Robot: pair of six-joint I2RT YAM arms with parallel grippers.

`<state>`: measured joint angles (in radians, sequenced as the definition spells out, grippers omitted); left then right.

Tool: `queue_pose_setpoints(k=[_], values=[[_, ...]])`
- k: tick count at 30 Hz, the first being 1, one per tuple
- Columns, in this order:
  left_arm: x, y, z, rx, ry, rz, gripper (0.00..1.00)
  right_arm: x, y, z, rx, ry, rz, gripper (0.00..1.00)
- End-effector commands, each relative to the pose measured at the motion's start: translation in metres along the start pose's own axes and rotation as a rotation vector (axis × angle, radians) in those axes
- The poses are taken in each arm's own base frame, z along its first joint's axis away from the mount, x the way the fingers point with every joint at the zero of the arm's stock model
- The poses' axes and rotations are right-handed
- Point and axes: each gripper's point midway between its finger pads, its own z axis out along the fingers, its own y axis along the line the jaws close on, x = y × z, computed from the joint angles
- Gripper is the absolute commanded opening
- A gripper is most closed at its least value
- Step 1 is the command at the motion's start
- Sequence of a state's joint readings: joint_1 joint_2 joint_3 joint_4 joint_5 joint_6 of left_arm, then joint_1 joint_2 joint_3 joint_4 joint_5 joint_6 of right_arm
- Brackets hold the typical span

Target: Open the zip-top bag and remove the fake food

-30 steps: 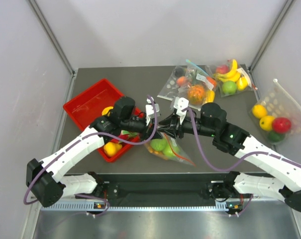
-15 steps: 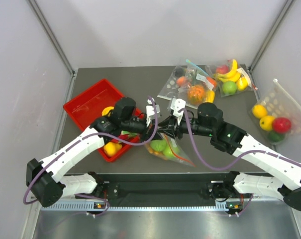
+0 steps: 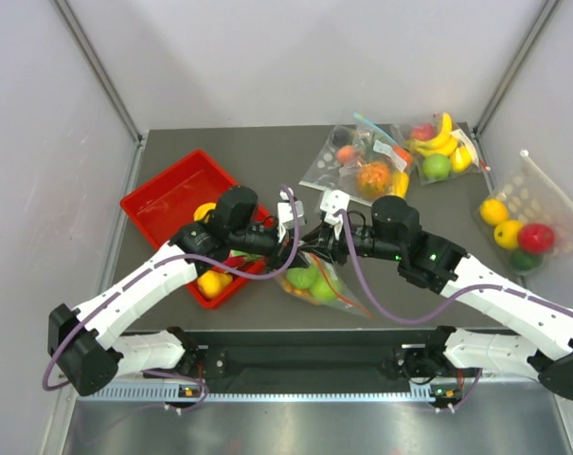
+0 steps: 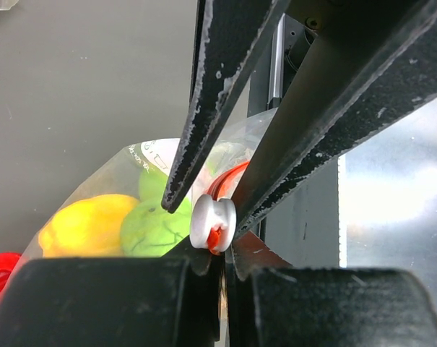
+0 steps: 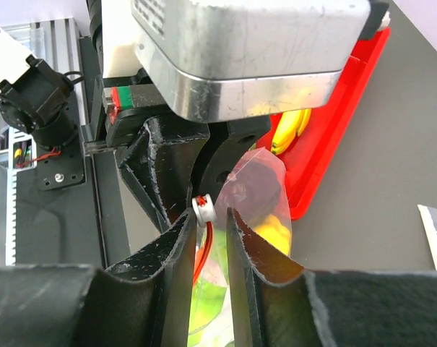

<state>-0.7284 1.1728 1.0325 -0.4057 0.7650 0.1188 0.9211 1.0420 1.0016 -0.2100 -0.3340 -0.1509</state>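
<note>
My left tool [image 4: 222, 253] pinched the zip-top bag [image 3: 326, 284]; my right tool [image 5: 209, 215], jaws narrow but unclamped, could have slipped off the white slider [image 4: 212, 223].

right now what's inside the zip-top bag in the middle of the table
The zip-top bag holds green apples and a yellow piece, seen through its clear plastic. Anything beneath them is covered.

Four bags [image 3: 357, 169]; one red tray [image 3: 168, 199]

top: overhead, far | wrists: close, facing each other | shared: zip-top bag [image 3: 319, 282]
</note>
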Motion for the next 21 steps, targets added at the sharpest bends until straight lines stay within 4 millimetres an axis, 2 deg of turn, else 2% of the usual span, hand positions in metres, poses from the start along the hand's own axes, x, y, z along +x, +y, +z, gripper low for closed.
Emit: queue_pose_setpoints(k=[1,10,12,13,16,21], values=[[-0.023,-0.012,-0.005,0.035,-0.048,0.071,0.00,-0.011,0.005,0.005,-0.020,-0.040,-0.052,0.23],[-0.020,-0.013,-0.002,0.046,-0.034,0.068,0.00,-0.016,0.012,0.008,-0.056,-0.049,-0.103,0.29],[-0.020,-0.013,-0.002,0.043,-0.033,0.068,0.00,-0.016,0.013,0.007,-0.059,-0.050,-0.109,0.25],[-0.021,-0.012,-0.003,0.038,-0.035,0.072,0.00,-0.016,0.015,0.007,-0.062,-0.050,-0.112,0.16],[-0.021,-0.011,-0.003,0.027,-0.035,0.073,0.00,-0.016,0.016,0.004,-0.062,-0.059,-0.117,0.04],[-0.024,-0.002,-0.004,-0.031,-0.054,0.067,0.00,-0.015,0.016,-0.001,-0.045,-0.058,-0.099,0.00]])
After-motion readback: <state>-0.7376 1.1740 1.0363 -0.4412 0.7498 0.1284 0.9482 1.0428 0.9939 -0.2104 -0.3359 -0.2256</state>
